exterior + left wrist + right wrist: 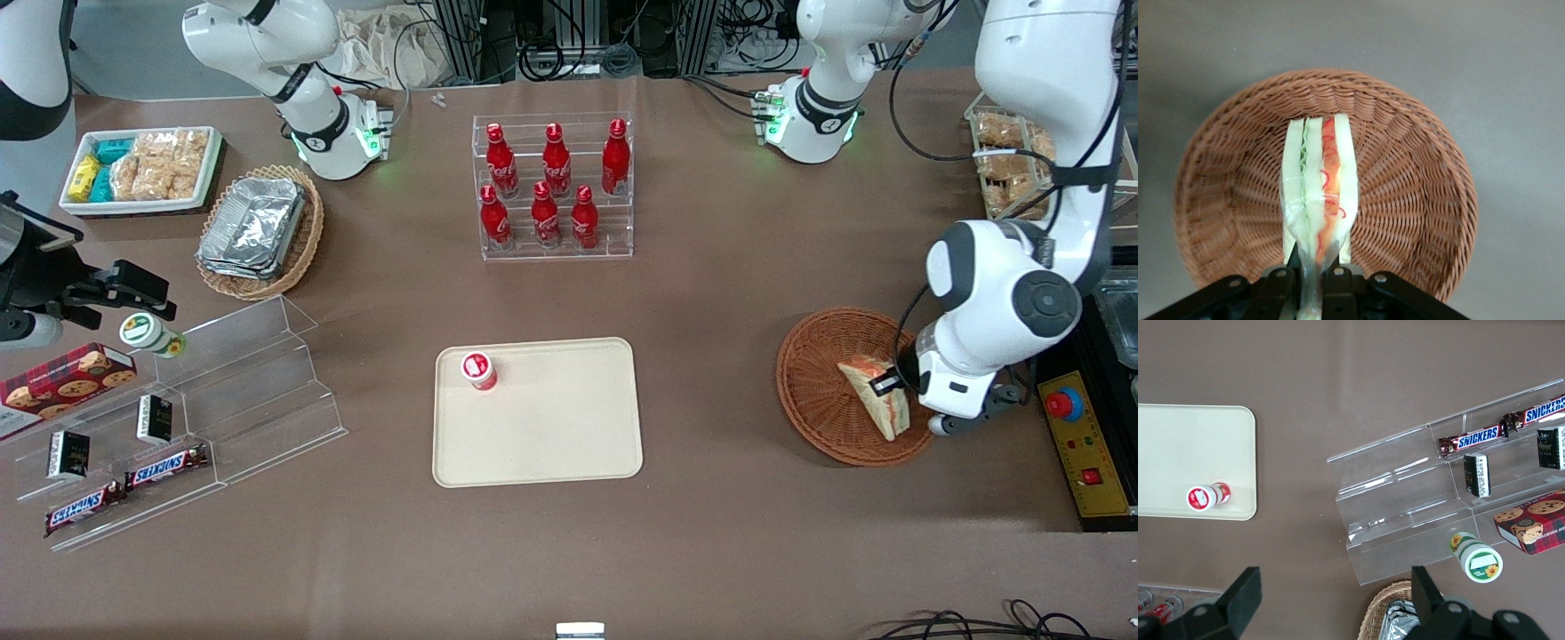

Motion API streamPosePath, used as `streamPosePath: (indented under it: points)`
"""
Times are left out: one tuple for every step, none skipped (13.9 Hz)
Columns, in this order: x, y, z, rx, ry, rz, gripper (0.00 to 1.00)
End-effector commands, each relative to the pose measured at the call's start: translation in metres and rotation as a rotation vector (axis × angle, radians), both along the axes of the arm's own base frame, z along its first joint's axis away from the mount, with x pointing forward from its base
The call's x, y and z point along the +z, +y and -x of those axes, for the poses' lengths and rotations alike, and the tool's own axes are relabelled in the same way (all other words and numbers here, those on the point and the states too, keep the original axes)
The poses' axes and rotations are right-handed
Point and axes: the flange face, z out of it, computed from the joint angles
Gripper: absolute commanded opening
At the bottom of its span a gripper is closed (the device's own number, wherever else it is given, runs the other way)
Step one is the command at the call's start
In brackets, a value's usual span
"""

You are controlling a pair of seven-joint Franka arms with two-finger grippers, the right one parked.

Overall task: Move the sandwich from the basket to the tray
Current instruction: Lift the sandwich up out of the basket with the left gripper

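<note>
The sandwich [1319, 193] is clamped by the hand [1310, 283] over the basket [1418, 200]; lifting and carrying to the tray [537, 412] is required next.

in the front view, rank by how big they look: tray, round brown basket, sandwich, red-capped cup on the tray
1. tray
2. basket
3. sandwich, held by the gripper over the basket
4. cup

A brown counter [711, 293] (matte, evenly lit) fills the scene; at its edge farthest from the front camera, black cables [569, 40] tangle against metal framing.
</note>
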Motion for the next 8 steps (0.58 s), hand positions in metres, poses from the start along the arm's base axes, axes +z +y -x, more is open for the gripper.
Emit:
streamPosePath:
  points:
    - [0.055, 0.003, -0.015, -0.069, 0.059, 0.0, 0.02]
    - [0.076, -0.001, -0.018, -0.076, 0.082, -0.001, 0.01]
    - [0.096, -0.006, -0.021, -0.086, 0.093, -0.003, 0.01]
    - [0.114, -0.008, -0.022, -0.104, 0.092, -0.015, 0.01]
    - [0.129, -0.013, -0.023, -0.149, 0.091, -0.042, 0.01]
    - [0.142, -0.026, -0.023, -0.194, 0.09, -0.058, 0.01]
    - [0.154, -0.033, -0.023, -0.204, 0.085, -0.058, 0.01]
    - [0.166, -0.045, -0.023, -0.221, 0.074, -0.055, 0.01]
